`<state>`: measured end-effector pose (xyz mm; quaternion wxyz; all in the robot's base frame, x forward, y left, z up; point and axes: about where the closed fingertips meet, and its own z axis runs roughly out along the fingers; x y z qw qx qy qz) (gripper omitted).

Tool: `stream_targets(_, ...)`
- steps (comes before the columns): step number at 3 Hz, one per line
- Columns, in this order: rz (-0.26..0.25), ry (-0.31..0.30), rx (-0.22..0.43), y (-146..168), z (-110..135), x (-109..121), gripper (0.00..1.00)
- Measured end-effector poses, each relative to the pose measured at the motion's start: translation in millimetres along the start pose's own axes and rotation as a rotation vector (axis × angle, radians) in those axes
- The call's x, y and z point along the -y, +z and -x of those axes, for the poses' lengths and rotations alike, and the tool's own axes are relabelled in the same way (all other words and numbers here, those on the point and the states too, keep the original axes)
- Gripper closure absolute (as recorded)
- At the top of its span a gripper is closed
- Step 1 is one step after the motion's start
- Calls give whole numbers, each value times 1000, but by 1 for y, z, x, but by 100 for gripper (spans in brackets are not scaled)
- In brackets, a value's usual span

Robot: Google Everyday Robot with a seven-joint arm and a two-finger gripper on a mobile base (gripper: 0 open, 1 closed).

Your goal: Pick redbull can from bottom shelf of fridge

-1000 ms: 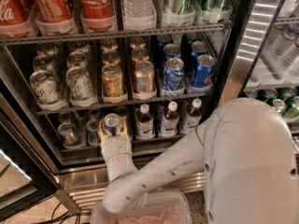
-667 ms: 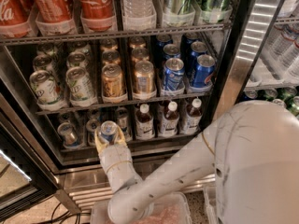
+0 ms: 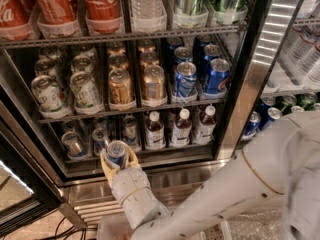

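Observation:
The redbull can [image 3: 117, 151], slim, blue and silver with a silver top, sits between the yellowish fingers [image 3: 105, 165] of my gripper [image 3: 118, 160]. The gripper is shut on it and holds it just in front of the bottom shelf [image 3: 150, 160] of the fridge [image 3: 245, 84], over the shelf's steel front edge. My white arm runs from the gripper down to the lower right. More slim cans [image 3: 74, 143] stand in the shelf's left lanes.
Small brown bottles with white caps [image 3: 181, 126] stand on the bottom shelf to the right. Gold cans [image 3: 153, 82], wider dark-blue cans [image 3: 216, 74] and pale cans [image 3: 47, 93] fill the middle rack. Coca-Cola cans [image 3: 102, 1] stand above. The black door edge [image 3: 30, 184] is at lower left.
The gripper has drawn the redbull can out of its lane and toward the front of the fridge. The arm has pulled back with it.

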<state>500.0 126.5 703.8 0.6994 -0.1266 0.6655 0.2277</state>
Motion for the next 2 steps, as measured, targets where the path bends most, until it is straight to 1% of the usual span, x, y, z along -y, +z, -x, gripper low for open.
stream_targets(1, -12, -50, 0, -28, 22, 0, 100)
stream_targets(2, -10, -54, 2, -30, 25, -2, 100)
